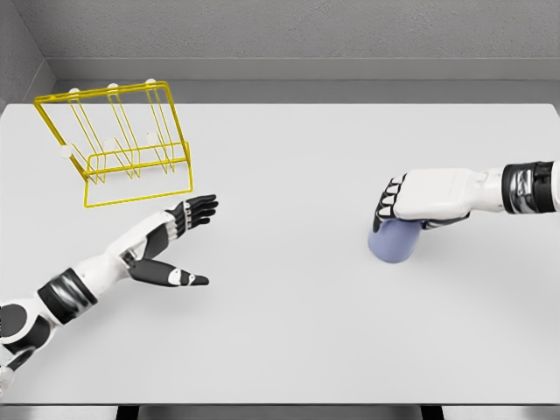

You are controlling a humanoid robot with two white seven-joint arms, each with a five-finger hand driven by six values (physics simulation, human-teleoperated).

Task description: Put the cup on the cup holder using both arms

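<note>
Table (pixel 289 332): white, flat, filling most of the view; grey walls behind at the far edge.

Cup holder (pixel 118 140): yellow wire rack with upright prongs capped in white knobs, standing at the far left. Light and open-framed; a sideways knock from a cup or a forearm would likely slide or tip it.

Left hand (pixel 185 229): near left, just in front of the rack's base but not touching it. Fingers spread and straight, thumb splayed toward the near side, holding nothing. Risk: if the handover meets it this low and close to the rack, the arm may brush the wire base.

Right hand (pixel 411 201): at the right, arm reaching in from the right edge, palm down over the cup. Fingers curl over its top; whether they truly clamp it cannot be told.

Cup (pixel 394 241): pale blue-lilac, on the table at the right, well apart from the rack, partly hidden under the hand. Risk: a shallow top grip may let the smooth wall slip or roll on lifting, and passing it between hands could drop it.
</note>
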